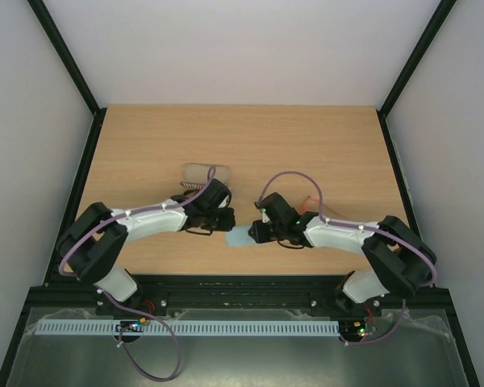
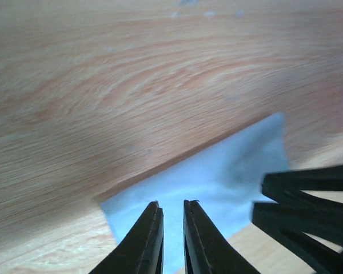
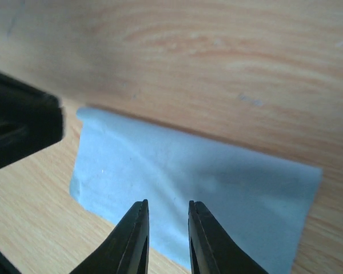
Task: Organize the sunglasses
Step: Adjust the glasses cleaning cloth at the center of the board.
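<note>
Taking the far edge of the desk point(image 1: 242, 137) as 12 o'clock in the overhead view, the sunglasses point(image 1: 312, 202) lie toward 3 o'clock of centre. They show only as a thin red-orange sliver beside the right arm's forearm. The arm covers most of the frame, so neither the lenses nor the way the arms are folded can be made out. The light blue cloth point(image 3: 217, 194) sits near the middle of the desk's 6 o'clock half, between the two wrists. From above much of it shows between the grippers, with its right part under the black hardware. The right gripper point(image 3: 167, 203) hangs over the cloth's near edge with its jaws a narrow slit apart. The cloth shows flat and unbunched through that slit and nothing is clamped. Whether the tips rest on the fabric is hard to tell at this angle. The left gripper point(image 2: 171, 204) comes in from 9 o'clock of the cloth, also released, its jaws parted by an even thinner gap with blue fabric visible between them. Each wrist view catches the other gripper as a dark, blurred block cut off at the frame edge. The cloth's far edge casts a dark line on the wood, so that edge seems to stand off the surface, though how much is unclear. The case point(image 1: 195, 172) lies at 11 o'clock of the cloth, its near end hidden under the left arm's wrist and cable.
</note>
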Robot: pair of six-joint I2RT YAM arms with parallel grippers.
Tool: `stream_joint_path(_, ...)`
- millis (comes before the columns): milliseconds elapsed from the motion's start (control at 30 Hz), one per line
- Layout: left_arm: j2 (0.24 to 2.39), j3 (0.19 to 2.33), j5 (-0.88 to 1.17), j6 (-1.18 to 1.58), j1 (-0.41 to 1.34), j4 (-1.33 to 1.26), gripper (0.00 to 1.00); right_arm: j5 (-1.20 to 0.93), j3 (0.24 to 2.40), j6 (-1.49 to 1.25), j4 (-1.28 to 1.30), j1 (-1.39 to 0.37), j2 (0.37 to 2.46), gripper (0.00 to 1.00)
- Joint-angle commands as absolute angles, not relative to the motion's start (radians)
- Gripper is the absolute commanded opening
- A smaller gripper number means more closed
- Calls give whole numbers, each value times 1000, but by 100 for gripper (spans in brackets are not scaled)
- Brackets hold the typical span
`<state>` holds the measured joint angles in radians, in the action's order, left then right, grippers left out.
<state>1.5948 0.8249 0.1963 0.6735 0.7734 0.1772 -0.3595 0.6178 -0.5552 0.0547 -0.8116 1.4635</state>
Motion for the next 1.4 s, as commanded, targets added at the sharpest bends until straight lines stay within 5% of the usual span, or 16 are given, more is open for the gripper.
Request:
stream_joint_path(0,1505,888,221,647,768,211,15,-186,629,-674,47,-813,1411,20)
stream_joint_path(200,1511,866,269,677,774,179,13,-252,681,-711,1,-813,1507,19)
stream_joint_path(433,1569,824,262,700,774,152,6,-328,732,-715,-68,-812,1583,1)
stream_joint_path(1367,1720,808,147,715,761,194,2,-190,667,-682,30,-783,1629,10)
